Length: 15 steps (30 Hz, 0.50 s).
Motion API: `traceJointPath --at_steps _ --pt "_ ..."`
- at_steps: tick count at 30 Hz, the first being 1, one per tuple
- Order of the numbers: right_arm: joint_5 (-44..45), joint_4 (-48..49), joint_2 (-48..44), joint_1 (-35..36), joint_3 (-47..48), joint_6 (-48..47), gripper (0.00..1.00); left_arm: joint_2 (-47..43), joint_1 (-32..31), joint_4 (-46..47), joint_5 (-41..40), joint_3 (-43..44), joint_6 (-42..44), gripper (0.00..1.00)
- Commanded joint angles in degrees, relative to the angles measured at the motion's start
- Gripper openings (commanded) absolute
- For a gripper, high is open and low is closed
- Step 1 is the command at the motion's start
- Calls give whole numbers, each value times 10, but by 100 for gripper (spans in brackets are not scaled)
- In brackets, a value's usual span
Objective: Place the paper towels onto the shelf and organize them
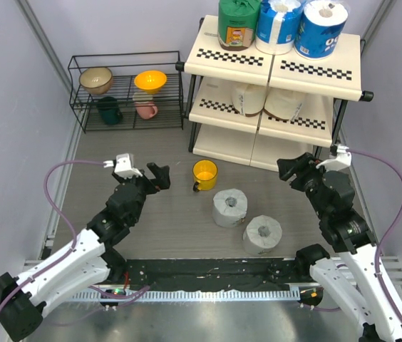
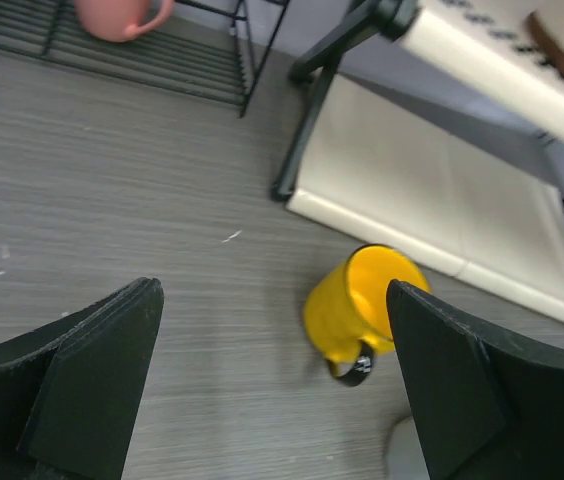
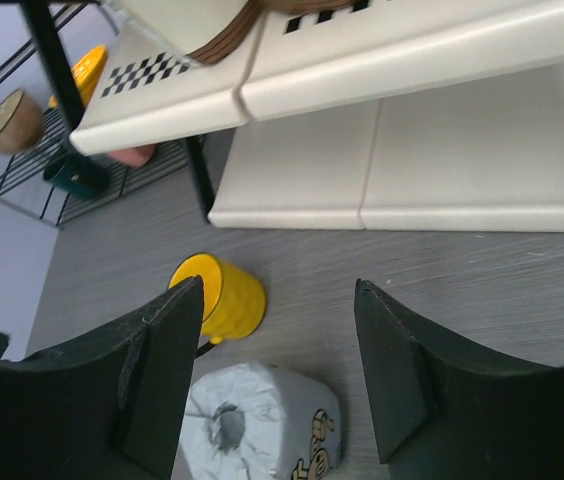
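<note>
Two fat grey-white paper-towel rolls are left on the grey table (image 1: 165, 228). The other five sit on the tall three-tier shelf of cream-white panels w/ checkered strips on a black tube frame (image 1: 315, 77). Top tier has the green-wrapped roll (image 1: 238, 23) + two blue-and-white rolls (image 1: 278, 25) (image 1: 320, 27). Mid tier has two cream rolls (image 1: 247, 98) (image 1: 286, 103).

The far grey-white roll (image 1: 229, 208) and near grey-white roll (image 1: 262, 235) both stand on end, cores up, so long axis is vertical. They're just beside each other; can't tell if touching.

The right gripper (image 1: 292, 171) has its fingers apart w/ nothing btw them. The left gripper (image 1: 158, 178) is the same: spread wide, holding nothing. Its wrist view shows only the small yellow mug w/ dark handle (image 1: 204, 173) beyond the gap.

In the top view, the near roll is at approx 7 o'clock from the R fingers and the far one at approx 8. From the L fingers the far roll is at approx 4 o'clock.

My call: R arm is a shade nearer, esp. to the near roll. In the R wrist view one grey roll, prob the far one, sits at 6–7 o'clock on the bottom edge, short of the fingertips. So I'd pull R back toward its base, drop, and close across the round side.

Bottom tier shows no roll from what I see, so that's the likely spot.
</note>
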Motion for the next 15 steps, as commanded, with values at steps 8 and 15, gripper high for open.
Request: traceJointPath --at_steps 8,15 --pt "-42 -87 118 87 69 3 68 -63 2 20 -56 -70 102 100" --pt "207 -141 264 347 131 63 68 -62 4 61 -60 -102 131 100"
